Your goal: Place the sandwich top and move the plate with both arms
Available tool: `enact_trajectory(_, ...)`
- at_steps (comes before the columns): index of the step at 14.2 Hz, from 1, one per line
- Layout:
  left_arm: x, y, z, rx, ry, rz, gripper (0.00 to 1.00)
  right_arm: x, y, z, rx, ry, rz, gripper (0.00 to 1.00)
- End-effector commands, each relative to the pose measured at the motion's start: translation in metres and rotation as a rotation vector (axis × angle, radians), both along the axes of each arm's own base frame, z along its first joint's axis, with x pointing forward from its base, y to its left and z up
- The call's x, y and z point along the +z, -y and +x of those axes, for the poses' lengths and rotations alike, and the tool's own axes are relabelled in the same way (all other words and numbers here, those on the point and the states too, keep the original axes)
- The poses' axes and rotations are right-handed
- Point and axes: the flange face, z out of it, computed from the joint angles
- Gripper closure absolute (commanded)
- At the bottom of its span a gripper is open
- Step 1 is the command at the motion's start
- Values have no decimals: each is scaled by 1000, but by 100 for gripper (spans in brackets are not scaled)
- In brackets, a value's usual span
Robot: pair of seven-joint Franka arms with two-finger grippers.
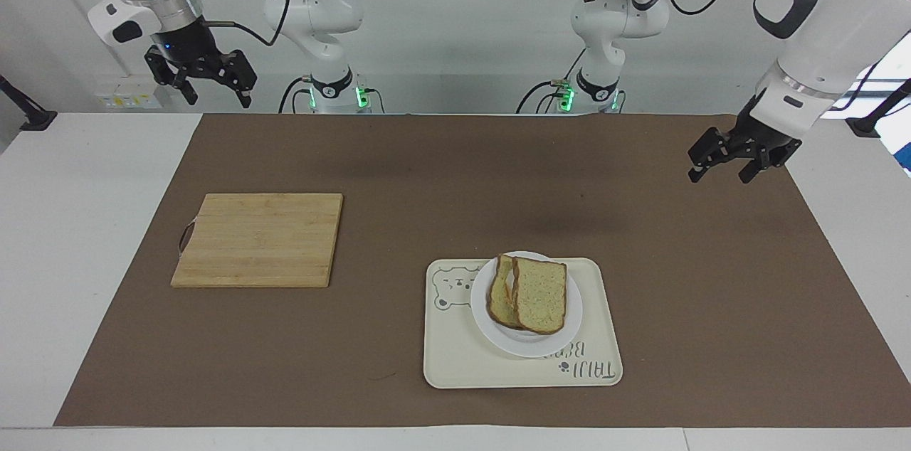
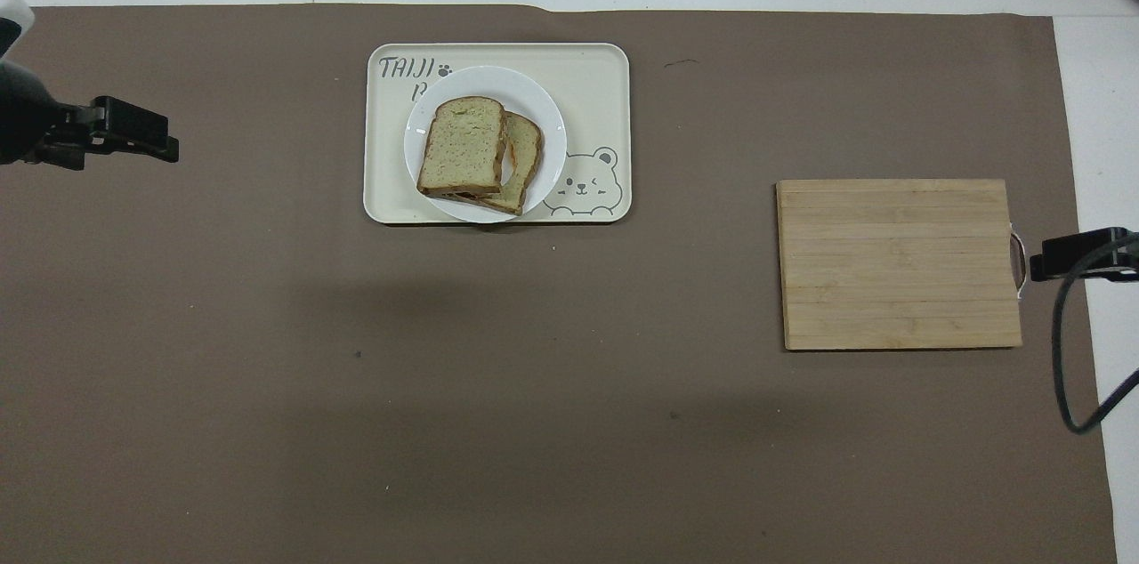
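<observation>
While both arms are hanging clear, the sandwich top (image 1: 540,294) is lying askew on a lower slice on the plate (image 1: 569,329), which is sitting in the tray (image 1: 455,365), likely already delivered. Left gripper (image 1: 733,161), jaws spread and empty, is hovering over the mat's edge; right gripper (image 1: 206,83), also spread and empty, is waiting above the table's right side, near the cutting board (image 1: 260,240)

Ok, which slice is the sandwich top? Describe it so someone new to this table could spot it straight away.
Find the cream tray with the bear drawing on the brown mat; a round white plate sits on it. The sandwich top is the upper slice on that plate, speckled with a brown crust. It lies fully in view, overlapping the lower slice, which only peeks out beside it.
</observation>
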Motion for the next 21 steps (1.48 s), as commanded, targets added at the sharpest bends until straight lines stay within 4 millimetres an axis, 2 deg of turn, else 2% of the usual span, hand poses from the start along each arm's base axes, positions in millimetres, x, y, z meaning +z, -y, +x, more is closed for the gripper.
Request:
enact_trajectory(1,12,3,-40,-18,-11,22,0,0,5,-7,23,2,-7,0)
enact_trajectory(3,27,2,-54,-25,-15,17,0,0,5,-7,23,3,-7,0)
enact_trajectory(7,32,-9,-69,-61,-59,18,0,0,5,-7,23,2,-7,0)
enact_trajectory(11,28,-15,-69,-68,-58,82,0,0,5,-7,29,2,-7,0)
enact_trajectory(21,26,-16,-70,-88,-51,89,0,0,8,-8,49,2,-6,0)
